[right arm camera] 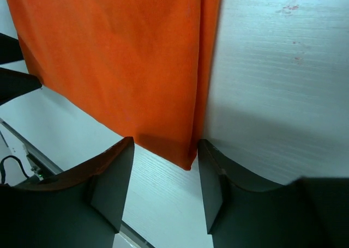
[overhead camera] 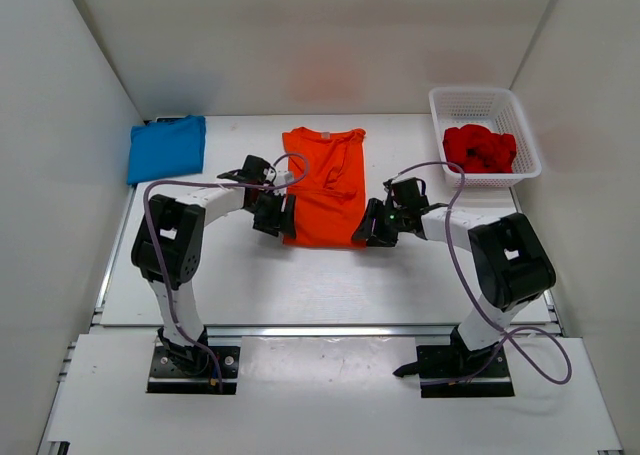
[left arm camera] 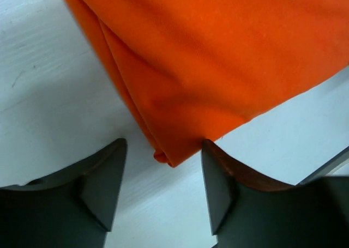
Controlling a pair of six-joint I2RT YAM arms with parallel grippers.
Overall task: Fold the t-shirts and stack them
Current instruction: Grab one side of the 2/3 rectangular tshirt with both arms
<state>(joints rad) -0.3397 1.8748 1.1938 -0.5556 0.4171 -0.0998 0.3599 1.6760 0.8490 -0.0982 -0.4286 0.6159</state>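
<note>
Orange cloth is what both claws are lined up on: the orange t-shirt (overhead camera: 325,180) is spread flat in the middle of the tabletop (overhead camera: 300,275), collar toward the far side, sleeves seemingly turned in, and its two near corners are being addressed together. The left claw (left arm camera: 163,147) is seen with its jaws apart, the shirt's near left corner lying between them, the cloth perhaps brushing one finger but not pinched. The right claw (right arm camera: 165,144) is likewise held apart, astride the near right corner, with nothing clamped. For the fold to be done well, every layer at each corner should be caught, the two grips should be made together, and the hem should be carried evenly toward the collar so that no skew is put in; a shallow bite on the tip alone could be lost on the lift. The blue t-shirt (overhead camera: 167,147) is lying folded at the far left, and the red t-shirt (overhead camera: 480,148) is bunched in the white basket (overhead camera: 530,145) at the far right, not yet folded.
</note>
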